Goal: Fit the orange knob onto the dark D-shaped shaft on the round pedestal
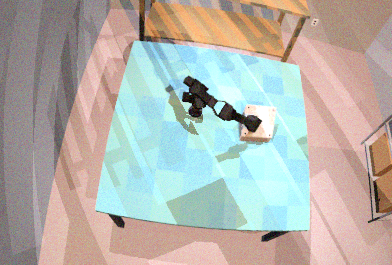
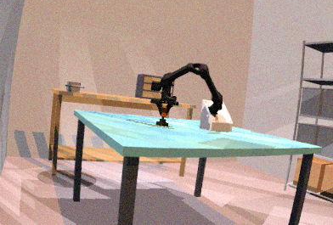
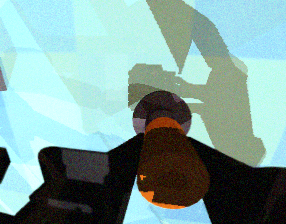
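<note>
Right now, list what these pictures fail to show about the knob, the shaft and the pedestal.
- Shaft: hidden in the wrist view behind the orange knob; its flat side shows nowhere.
- Knob's hole: faces away, unseen in every view.
- Pedestal: only its far rim shows past the knob in the wrist view; the arm covers it in the top view.
- Gap between knob and pedestal: too small to judge in the exterior view.
- Hand: fingers cut off by the wrist frame's lower edge.

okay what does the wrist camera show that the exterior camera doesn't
Only the wrist view: the round dark pedestal seen from above, with the orange knob lined up over it, hiding the shaft.

Only the exterior view: the whole arm, the wooden bench behind, and a metal shelf unit.

Both: the hand shut on the knob above the pedestal, over the turquoise table.
</note>
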Available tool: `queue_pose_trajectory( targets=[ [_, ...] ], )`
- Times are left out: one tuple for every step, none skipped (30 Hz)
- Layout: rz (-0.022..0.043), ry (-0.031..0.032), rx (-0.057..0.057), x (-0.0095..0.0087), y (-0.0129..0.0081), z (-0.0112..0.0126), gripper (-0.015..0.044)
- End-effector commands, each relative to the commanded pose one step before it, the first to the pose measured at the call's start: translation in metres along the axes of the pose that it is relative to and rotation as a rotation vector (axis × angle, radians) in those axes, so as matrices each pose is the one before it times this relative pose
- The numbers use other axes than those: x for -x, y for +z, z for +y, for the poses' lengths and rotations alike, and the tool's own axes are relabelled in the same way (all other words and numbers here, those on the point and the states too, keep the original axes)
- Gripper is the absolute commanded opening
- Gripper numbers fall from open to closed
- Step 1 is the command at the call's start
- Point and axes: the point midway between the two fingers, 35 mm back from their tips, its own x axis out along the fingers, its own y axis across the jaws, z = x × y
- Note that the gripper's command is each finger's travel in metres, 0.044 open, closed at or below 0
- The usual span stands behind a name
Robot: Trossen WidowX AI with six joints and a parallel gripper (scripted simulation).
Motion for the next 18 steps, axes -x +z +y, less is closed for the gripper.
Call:
queue_pose_trajectory(
  targets=[
    [-0.00246,-0.00352,0.0103,-0.00013,0.00058,-0.00126,0.0],
    [-0.00003,-0.00001,0.0,-0.00051,-0.00001,-0.00015,0.0],
    [0.0,0.0,0.0,0.0,0.0,0.0,0.0],
    [0.0,0.0,0.0,0.0,0.0,0.0,0.0],
    [0.0,0.0,0.0,0.0,0.0,0.0,0.0],
    [0.0,0.0,0.0,0.0,0.0,0.0,0.0],
    [0.00007,0.0,0.0,0.0013,-0.00006,-0.00003,0.0],
    [0.00007,0.0,0.0,0.00119,-0.00007,-0.00012,0.0],
    [0.00006,0.0,0.0,0.00112,-0.00005,-0.00015,0.0],
    [0.00002,0.0,0.0,0.00054,0.00006,-0.00004,0.0],
    [0.00002,0.0,0.0,0.00053,0.00006,-0.00012,0.0],
    [0.00002,-0.00001,0.0,0.00041,-0.00002,-0.00022,0.0],
    [0.0,0.0,0.0092,0.00003,-0.00001,-0.00003,0.0],
    [0.0,0.0,0.0169,0.00004,-0.00002,-0.00005,0.0],
    [0.0,0.0,0.0284,0.00003,-0.00003,-0.00006,0.0],
    [0.0,0.0,0.0323,-0.00001,-0.00006,-0.00006,0.0],
    [0.0,0.0,0.0386,-0.00011,-0.0001,-0.00005,0.0],
    [-0.00001,0.0,0.0433,-0.00032,-0.00013,0.00002,0.0]
  ],
)
